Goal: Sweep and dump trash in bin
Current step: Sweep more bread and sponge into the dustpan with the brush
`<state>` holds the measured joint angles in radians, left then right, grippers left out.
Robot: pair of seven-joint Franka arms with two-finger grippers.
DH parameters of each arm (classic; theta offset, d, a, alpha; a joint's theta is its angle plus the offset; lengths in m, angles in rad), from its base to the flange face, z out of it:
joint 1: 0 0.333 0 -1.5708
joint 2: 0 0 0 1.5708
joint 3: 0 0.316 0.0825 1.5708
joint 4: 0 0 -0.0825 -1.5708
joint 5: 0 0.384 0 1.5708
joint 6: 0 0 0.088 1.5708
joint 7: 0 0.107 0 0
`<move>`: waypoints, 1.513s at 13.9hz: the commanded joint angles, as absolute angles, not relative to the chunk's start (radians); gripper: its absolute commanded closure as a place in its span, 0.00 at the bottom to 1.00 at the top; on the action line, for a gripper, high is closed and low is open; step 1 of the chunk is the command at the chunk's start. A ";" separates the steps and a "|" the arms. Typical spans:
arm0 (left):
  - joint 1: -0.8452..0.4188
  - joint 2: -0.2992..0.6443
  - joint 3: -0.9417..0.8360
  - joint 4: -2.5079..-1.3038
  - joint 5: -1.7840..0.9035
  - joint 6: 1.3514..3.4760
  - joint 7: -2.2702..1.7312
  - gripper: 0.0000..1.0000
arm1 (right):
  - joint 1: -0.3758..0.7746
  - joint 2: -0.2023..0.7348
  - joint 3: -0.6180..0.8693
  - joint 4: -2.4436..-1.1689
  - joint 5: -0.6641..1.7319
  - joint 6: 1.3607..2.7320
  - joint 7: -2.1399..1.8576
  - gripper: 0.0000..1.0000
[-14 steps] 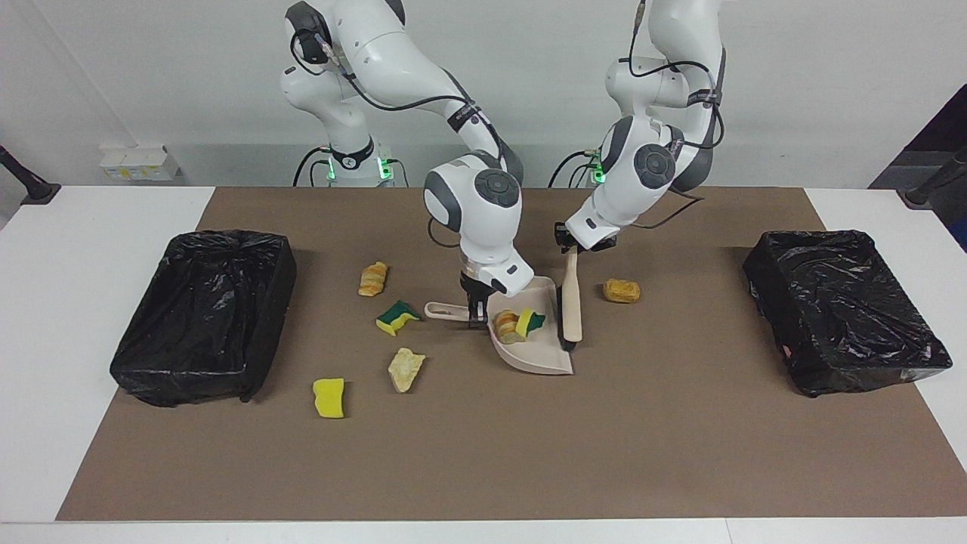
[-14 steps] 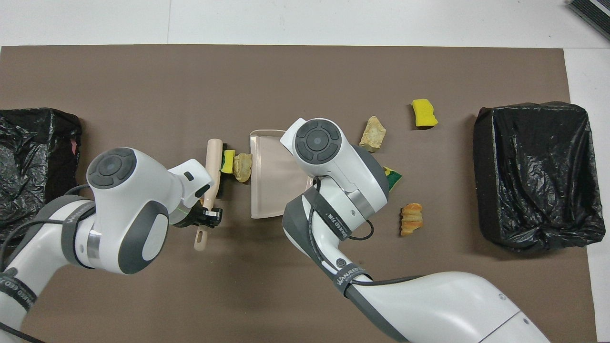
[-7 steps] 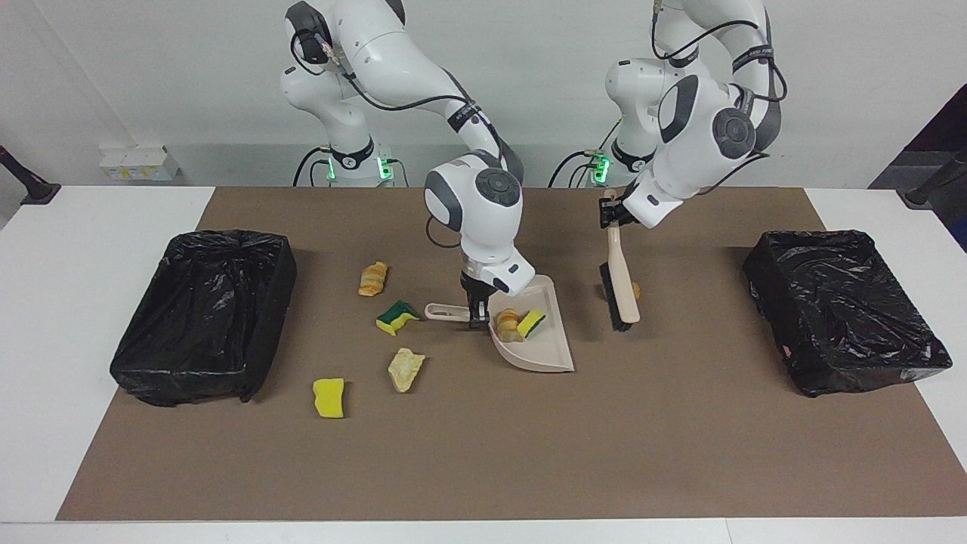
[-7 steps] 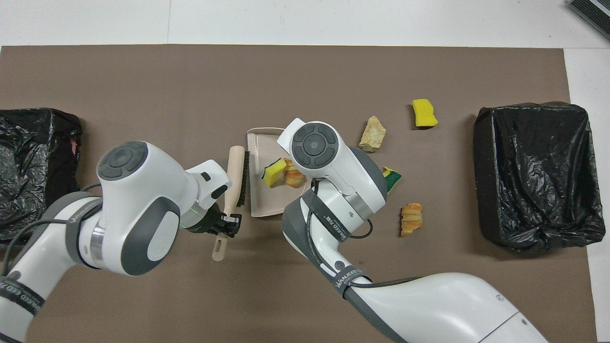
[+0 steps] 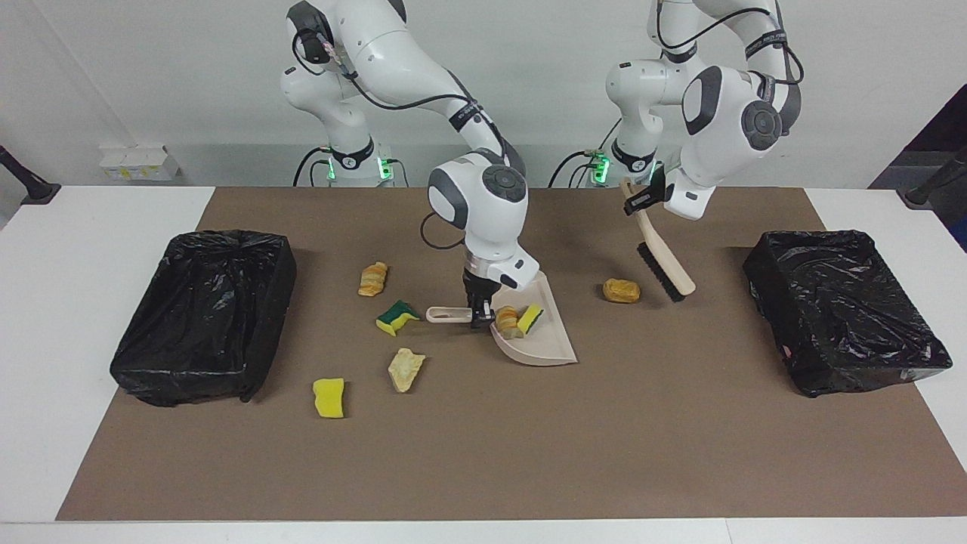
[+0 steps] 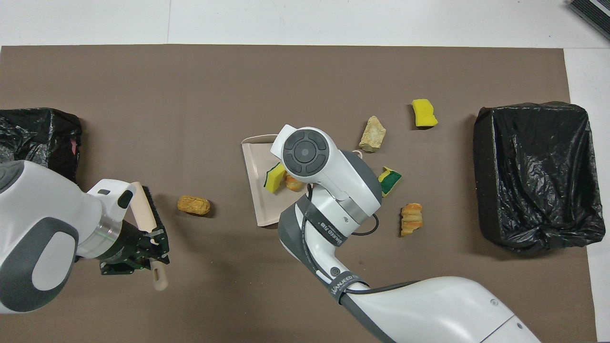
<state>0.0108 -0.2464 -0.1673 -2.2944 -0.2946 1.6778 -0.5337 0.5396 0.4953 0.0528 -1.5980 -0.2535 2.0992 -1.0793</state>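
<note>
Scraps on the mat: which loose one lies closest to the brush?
The tan chunk, alone between the dustpan and the brush held by the left gripper; the other loose scraps lie toward the right arm's end.

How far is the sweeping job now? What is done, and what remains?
Done: two scraps lie in the dustpan. In hand: the right hand holds the dustpan's handle on the mat; the left hand holds the brush raised beside a tan chunk. Left: five scraps on the mat, then dumping into a bin.

White arms (image 5: 483, 204), grey joints, black cables, green base lights
</note>
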 commanded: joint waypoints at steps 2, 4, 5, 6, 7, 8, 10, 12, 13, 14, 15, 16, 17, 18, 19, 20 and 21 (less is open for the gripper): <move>-0.039 -0.312 -0.186 -2.413 -0.287 1.771 -0.456 1.00 | 0.546 0.471 0.057 -1.576 -0.281 1.999 -1.046 1.00; -0.098 -0.276 -0.187 -2.447 -0.287 1.848 -0.456 1.00 | 0.549 0.471 0.055 -1.575 -0.288 1.993 -1.031 1.00; -0.135 -0.261 -0.187 -2.445 -0.287 1.879 -0.453 1.00 | 0.552 0.471 0.057 -1.575 -0.305 1.984 -1.031 1.00; -0.153 -0.250 -0.187 -2.441 -0.287 1.903 -0.456 1.00 | 0.554 0.471 0.057 -1.575 -0.317 1.965 -1.029 1.00; -0.182 -0.229 -0.187 -2.438 -0.288 1.919 -0.457 1.00 | 0.554 0.471 0.055 -1.575 -0.319 1.957 -1.023 1.00; -0.211 -0.213 -0.187 -2.437 -0.288 1.951 -0.457 1.00 | 0.554 0.469 0.055 -1.580 -0.321 1.957 -1.014 1.00; -0.242 -0.195 -0.189 -2.428 -0.299 1.993 -0.456 1.00 | 0.552 0.469 0.057 -1.583 -0.324 1.962 -1.012 1.00; -0.291 -0.183 -0.189 -2.405 -0.319 1.993 -0.446 1.00 | 0.549 0.468 0.058 -1.586 -0.324 1.970 -1.006 1.00; -0.316 -0.183 -0.189 -2.405 -0.357 2.002 -0.446 1.00 | 0.548 0.468 0.058 -1.588 -0.322 1.971 -1.005 1.00; -0.351 -0.183 -0.189 -2.405 -0.392 2.022 -0.449 1.00 | 0.546 0.468 0.060 -1.589 -0.322 1.976 -1.003 1.00; -0.383 -0.183 -0.189 -2.404 -0.423 2.042 -0.462 1.00 | 0.543 0.469 0.060 -1.589 -0.322 1.982 -1.002 1.00; -0.414 -0.178 -0.189 -2.401 -0.463 2.058 -0.468 1.00 | 0.542 0.468 0.060 -1.595 -0.321 1.989 -1.003 1.00; -0.451 -0.166 -0.187 -2.399 -0.492 2.084 -0.472 1.00 | 0.540 0.468 0.060 -1.598 -0.319 1.994 -1.002 1.00; -0.471 -0.163 -0.189 -2.390 -0.497 2.097 -0.477 1.00 | 0.540 0.468 0.060 -1.600 -0.319 1.994 -1.003 1.00; -0.475 -0.153 -0.189 -2.373 -0.508 2.097 -0.480 1.00 | 0.540 0.468 0.060 -1.600 -0.319 1.994 -1.002 1.00; -0.476 -0.138 -0.189 -2.352 -0.523 2.097 -0.480 1.00 | 0.540 0.468 0.060 -1.598 -0.318 1.996 -1.002 1.00; -0.474 -0.130 -0.187 -2.335 -0.525 2.080 -0.483 1.00 | 0.540 0.468 0.060 -1.600 -0.314 2.002 -1.002 1.00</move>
<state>-0.4643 -0.1643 -0.2047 -2.3852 -0.5049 2.0894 -0.4758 0.5511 0.4817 0.0521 -1.5784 -0.2973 1.9811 -1.0313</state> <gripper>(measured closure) 0.740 0.674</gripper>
